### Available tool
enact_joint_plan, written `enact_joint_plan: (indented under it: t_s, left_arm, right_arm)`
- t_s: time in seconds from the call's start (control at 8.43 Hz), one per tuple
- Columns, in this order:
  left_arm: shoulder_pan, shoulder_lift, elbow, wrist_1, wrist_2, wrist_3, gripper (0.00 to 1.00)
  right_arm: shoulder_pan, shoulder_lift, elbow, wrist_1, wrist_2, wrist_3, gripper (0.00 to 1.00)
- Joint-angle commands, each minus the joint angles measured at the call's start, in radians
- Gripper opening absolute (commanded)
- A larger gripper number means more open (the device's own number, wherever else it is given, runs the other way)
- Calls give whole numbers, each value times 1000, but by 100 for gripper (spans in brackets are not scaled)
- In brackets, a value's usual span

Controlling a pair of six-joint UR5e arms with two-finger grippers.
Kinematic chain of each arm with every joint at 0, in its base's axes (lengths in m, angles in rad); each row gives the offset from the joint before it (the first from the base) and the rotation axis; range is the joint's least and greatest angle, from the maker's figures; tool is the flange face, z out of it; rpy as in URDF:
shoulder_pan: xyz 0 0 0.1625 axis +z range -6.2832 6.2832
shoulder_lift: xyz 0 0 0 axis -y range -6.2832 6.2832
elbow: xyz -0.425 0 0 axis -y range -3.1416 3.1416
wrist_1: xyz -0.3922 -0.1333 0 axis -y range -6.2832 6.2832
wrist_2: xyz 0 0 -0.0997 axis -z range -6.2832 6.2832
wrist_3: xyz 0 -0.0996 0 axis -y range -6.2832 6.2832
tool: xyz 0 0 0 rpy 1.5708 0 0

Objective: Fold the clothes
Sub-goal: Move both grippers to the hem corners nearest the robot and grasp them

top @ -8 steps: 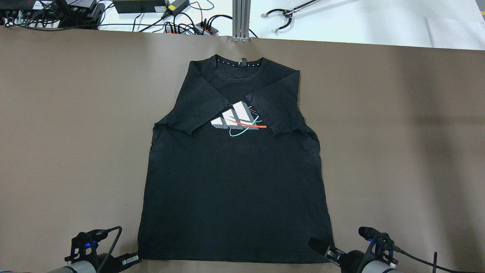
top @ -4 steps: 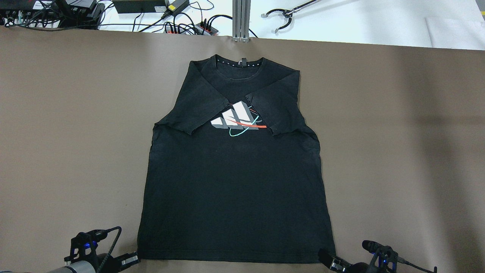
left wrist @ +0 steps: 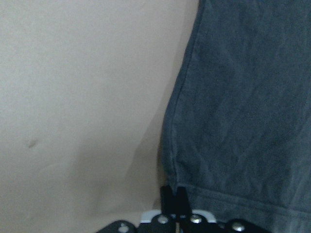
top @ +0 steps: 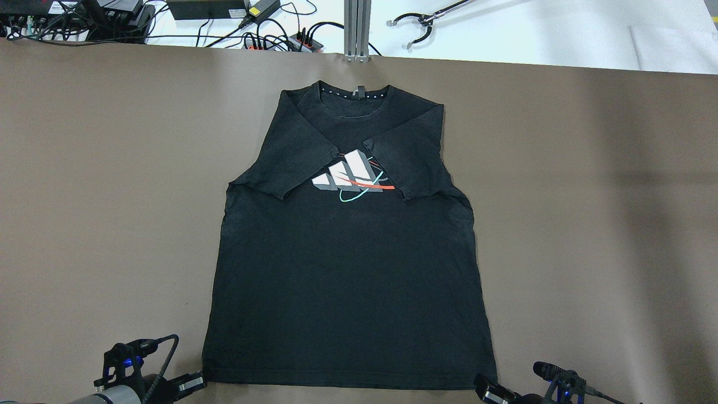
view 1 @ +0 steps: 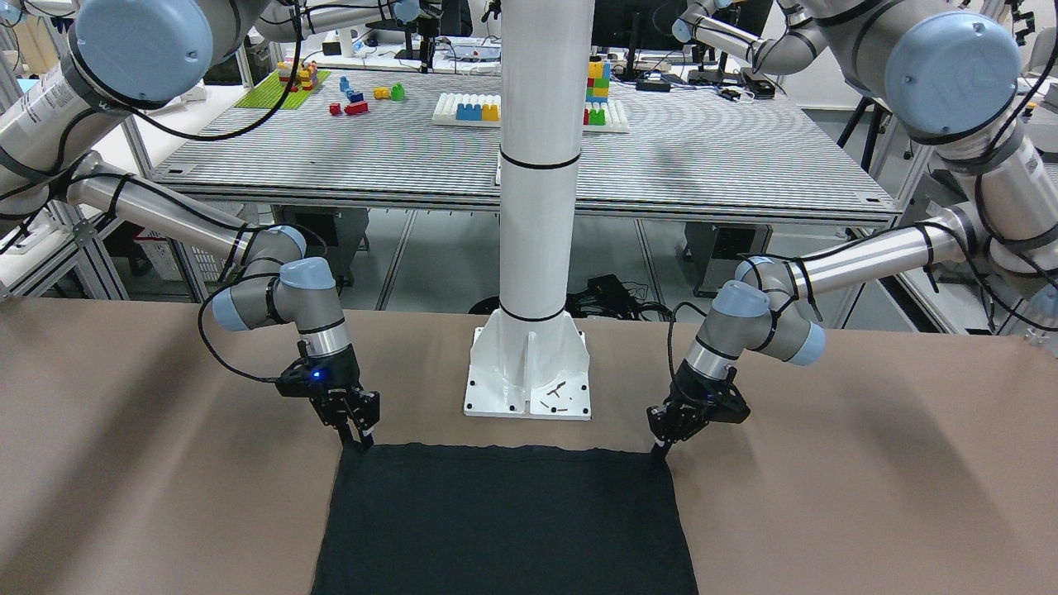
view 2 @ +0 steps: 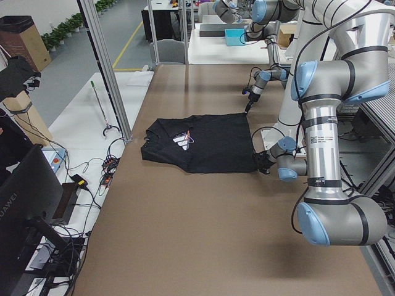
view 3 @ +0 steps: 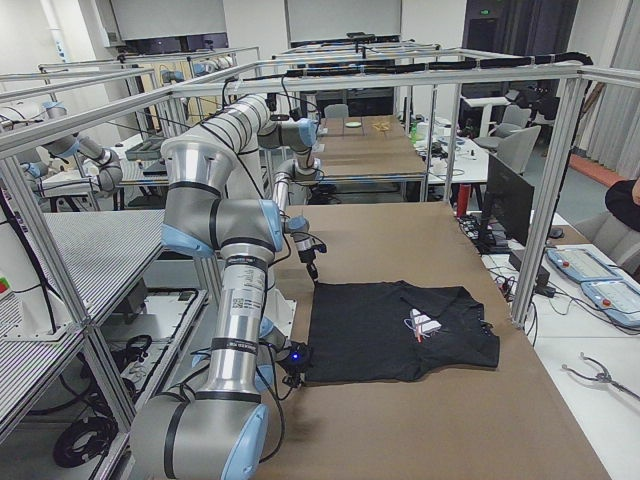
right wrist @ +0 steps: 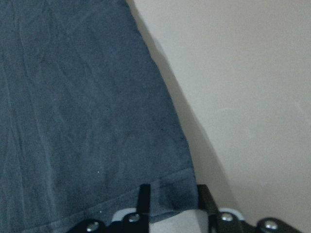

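Behind the robot, a grey ribbed workbench (view 1: 702, 165) carries coloured toy bricks (view 1: 469, 107). A white round pillar (view 1: 541, 207) on a bolted white base plate (view 1: 529, 388) stands between the two arms, just behind the shirt hem and apart from the cloth. Past the table's far edge are a grey aluminium post (top: 357, 28), a tangle of black cables and power strips (top: 280, 36) and a metal long-handled grabber tool (top: 420, 25) on a white surface. The work surface is a plain matte brown tabletop (top: 84, 196). The room is a lab with aluminium frames and more arms. A black short-sleeved T-shirt (top: 348, 280) lies flat mid-table, hem toward the robot, collar far, both sleeves folded in over the chest print. The left gripper (left wrist: 174, 194) has its fingers pressed together, touching the hem's left corner; can't tell if cloth is pinched. The right gripper (right wrist: 173, 190) has its fingers apart, straddling the hem's right corner, unclamped.
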Motion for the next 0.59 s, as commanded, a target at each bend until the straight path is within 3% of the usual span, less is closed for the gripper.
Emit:
enact_joint_plan:
  t_s: [0.0, 0.24, 0.47]
  left_arm:
    - [-2, -7, -5, 0, 2, 0, 0]
    - [-8, 2, -63, 5, -3, 11, 0]
    - [-70, 2, -124, 21, -58, 44, 0]
  right_arm:
    - [1, -1, 4, 0, -4, -3, 0]
    - [15, -10, 10, 0, -3, -21, 0]
    - [44, -13, 92, -11, 10, -82, 0]
